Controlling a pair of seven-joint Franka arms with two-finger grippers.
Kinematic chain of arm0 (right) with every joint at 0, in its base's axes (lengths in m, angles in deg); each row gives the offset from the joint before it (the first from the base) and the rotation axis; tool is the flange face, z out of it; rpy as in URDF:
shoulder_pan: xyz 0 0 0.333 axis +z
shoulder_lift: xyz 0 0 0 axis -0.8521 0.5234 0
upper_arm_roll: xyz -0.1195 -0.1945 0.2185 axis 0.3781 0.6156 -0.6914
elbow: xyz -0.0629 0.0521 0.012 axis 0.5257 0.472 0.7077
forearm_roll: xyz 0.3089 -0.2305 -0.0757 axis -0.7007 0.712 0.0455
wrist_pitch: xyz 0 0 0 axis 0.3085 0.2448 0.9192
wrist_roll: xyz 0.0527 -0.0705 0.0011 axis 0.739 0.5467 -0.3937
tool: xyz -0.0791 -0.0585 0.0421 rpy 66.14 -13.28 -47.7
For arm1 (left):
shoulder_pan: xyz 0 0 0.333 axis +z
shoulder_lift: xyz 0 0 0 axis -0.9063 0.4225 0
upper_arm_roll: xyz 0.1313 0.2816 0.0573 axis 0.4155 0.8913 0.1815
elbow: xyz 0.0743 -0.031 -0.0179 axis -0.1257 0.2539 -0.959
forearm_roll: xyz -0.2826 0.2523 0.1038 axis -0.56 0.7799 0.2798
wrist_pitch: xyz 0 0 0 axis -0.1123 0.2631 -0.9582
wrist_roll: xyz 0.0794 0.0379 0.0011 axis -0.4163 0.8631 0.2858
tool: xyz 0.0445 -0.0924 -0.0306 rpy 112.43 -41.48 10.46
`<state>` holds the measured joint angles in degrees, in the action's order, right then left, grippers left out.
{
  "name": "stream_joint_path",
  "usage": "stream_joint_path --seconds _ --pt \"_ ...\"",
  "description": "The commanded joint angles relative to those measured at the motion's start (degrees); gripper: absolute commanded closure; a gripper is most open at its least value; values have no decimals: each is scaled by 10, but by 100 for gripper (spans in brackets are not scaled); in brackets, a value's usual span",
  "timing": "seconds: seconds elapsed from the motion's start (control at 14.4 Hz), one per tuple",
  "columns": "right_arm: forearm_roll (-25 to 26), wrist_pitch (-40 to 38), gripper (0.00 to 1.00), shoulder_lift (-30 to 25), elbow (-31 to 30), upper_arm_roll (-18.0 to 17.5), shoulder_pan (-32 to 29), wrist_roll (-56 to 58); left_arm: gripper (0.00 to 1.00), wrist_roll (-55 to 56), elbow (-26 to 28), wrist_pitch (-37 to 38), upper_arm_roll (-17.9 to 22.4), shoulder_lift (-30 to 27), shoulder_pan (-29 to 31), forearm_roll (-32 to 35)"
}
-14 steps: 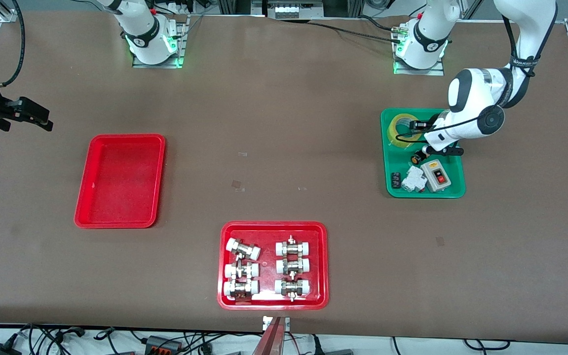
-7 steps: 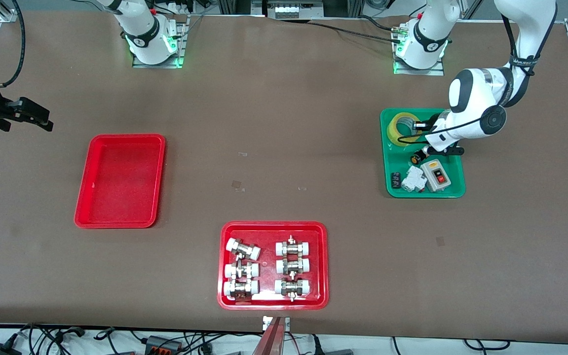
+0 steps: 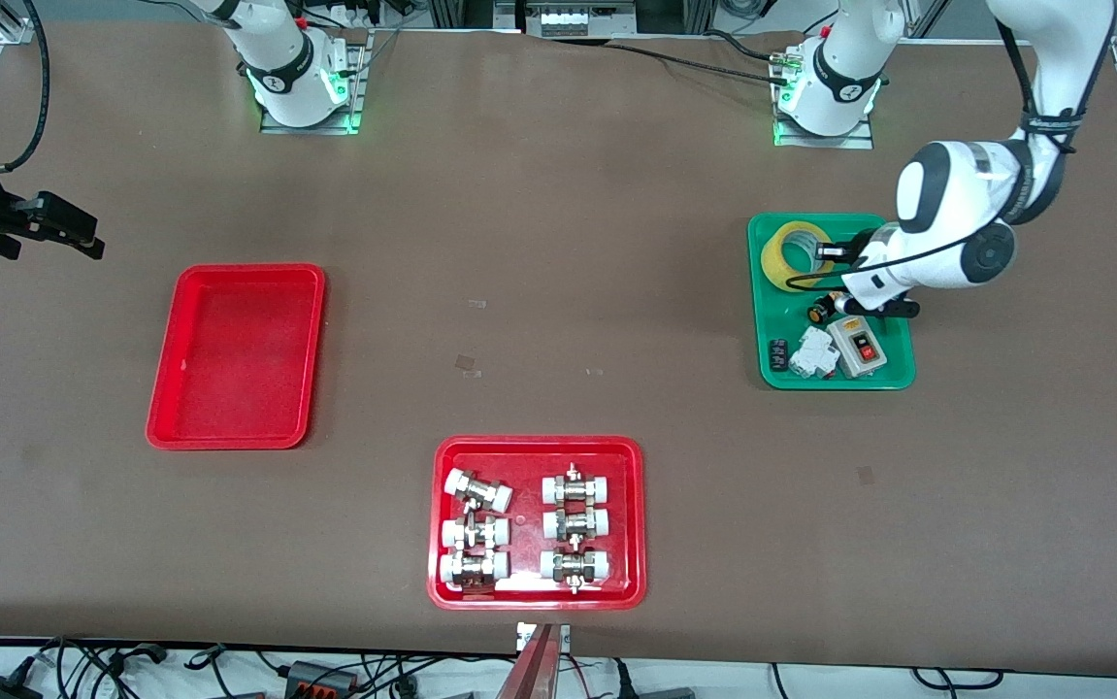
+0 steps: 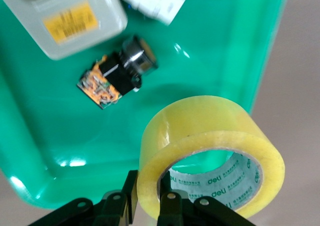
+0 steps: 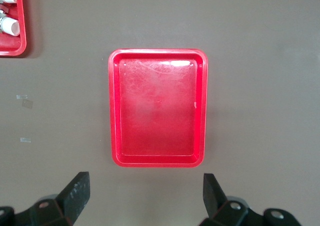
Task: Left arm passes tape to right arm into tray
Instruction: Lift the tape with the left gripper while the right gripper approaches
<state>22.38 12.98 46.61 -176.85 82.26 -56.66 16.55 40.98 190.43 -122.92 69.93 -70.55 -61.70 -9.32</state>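
The yellow tape [image 3: 795, 254] is at the end of the green tray [image 3: 773, 330] nearest the robots' bases. It also shows in the left wrist view [image 4: 210, 136], tilted just above the tray floor. My left gripper [image 3: 827, 254] is shut on the tape's wall, with one finger [image 4: 125, 198] outside the roll and the other inside the core [image 4: 148, 205]. My right gripper [image 3: 46, 225] is open and empty and waits over the table at the right arm's end [image 5: 145, 196]. The plain red tray [image 3: 236, 355] lies empty and shows whole in the right wrist view [image 5: 157, 106].
The green tray also holds a grey switch box [image 3: 857, 347], a black push button [image 3: 818, 313], a white part [image 3: 813, 352] and a small black piece [image 3: 777, 354]. A wider red tray [image 3: 539, 592] with several white-capped fittings lies nearest the camera.
The left arm's wrist and forearm have shifted toward the left arm's end of the table, and the tape has moved slightly with the gripper. The right arm has not moved.
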Motion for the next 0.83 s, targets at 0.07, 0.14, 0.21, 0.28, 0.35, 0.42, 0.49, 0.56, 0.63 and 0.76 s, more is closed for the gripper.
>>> stream_joint_path --seconds 0.07,0.14,0.21,0.28,0.35,0.42,0.49,0.56,0.63,0.76 --pt "-2 -5 0 -3 5 -2 2 5 99 65 -102 107 -42 -6 -2 -16" --pt "-3 -7 0 -3 8 -2 3 7 100 92 -137 133 -71 -6 -3 -29" --pt "-4 -9 0 -3 9 -4 4 7 100 120 -173 161 -101 -2 -3 -50" --pt "-4 -13 0 -2 9 -5 5 7 100 158 -209 176 -127 3 -3 -67" --pt "-5 -14 0 7 9 -8 9 7 100 203 -243 182 -154 6 -4 -79" --pt "-5 -15 0 24 9 -9 20 9 100 238 -278 185 -176 9 -7 -94" --pt "-5 -22 0 39 9 -9 33 8 100 262 -309 190 -200 20 -8 -120" --pt "-5 -32 0 41 9 -8 42 4 100 289 -338 193 -220 31 -8 -153" --pt "-5 -39 0 44 9 -9 42 2 100 313 -361 184 -241 44 -9 -189" --pt "-16 -48 0 54 5 -9 44 21 100 374 -401 139 -251 57 -45 -230"
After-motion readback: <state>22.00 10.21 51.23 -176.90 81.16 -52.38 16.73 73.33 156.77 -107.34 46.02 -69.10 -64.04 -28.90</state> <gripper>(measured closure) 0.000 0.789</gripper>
